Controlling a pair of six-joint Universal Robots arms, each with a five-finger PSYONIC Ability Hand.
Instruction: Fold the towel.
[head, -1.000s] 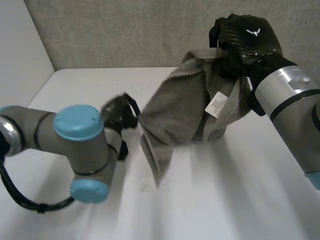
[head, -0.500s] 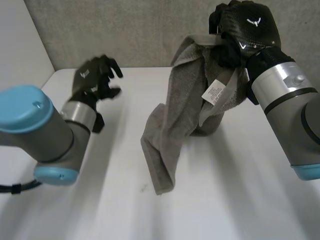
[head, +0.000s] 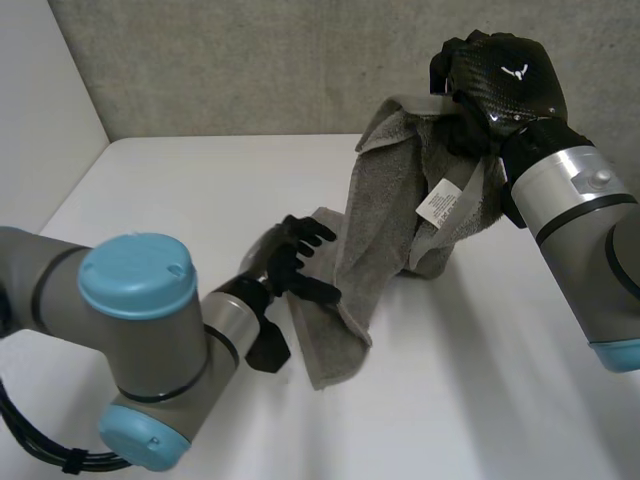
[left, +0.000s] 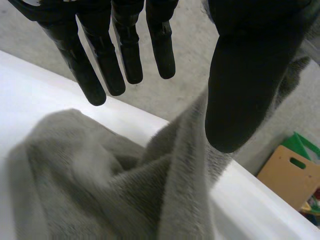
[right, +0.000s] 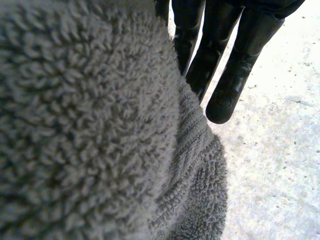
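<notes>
The robot's right hand (head: 497, 84) is up in the air at the far right, clamped on the top end of the grey terry towel (head: 385, 215). From the head view its black fingers curl over the bunched upper edge. In its own wrist view the fingers (right: 235, 75) run fairly straight and close together down the side of the cloth (right: 90, 125), which is packed against the palm. The thumb is buried in the cloth, so I cannot tell how it sits. A white care label (head: 437, 204) dangles from the hanging part, just under that hand.

The robot's left hand (head: 285, 268) is low, near the middle of the white table (head: 200, 190), at the left side of the towel's lower part. Its fingers (left: 100, 65) are straight and fanned apart, with the thumb well off to one side, and they hold nothing. The cloth (left: 125, 200) rumples just beneath the fingertips. Whether the tips actually touch it, I cannot tell.

The towel's long axis slants: high at the far right in the raised hand, dropping in a twisted drape to the tabletop. There it trails off towards the near left. Its lower end lies flat on the table, pointing at the near edge, just right of the left arm's grey wrist (head: 225, 320).
</notes>
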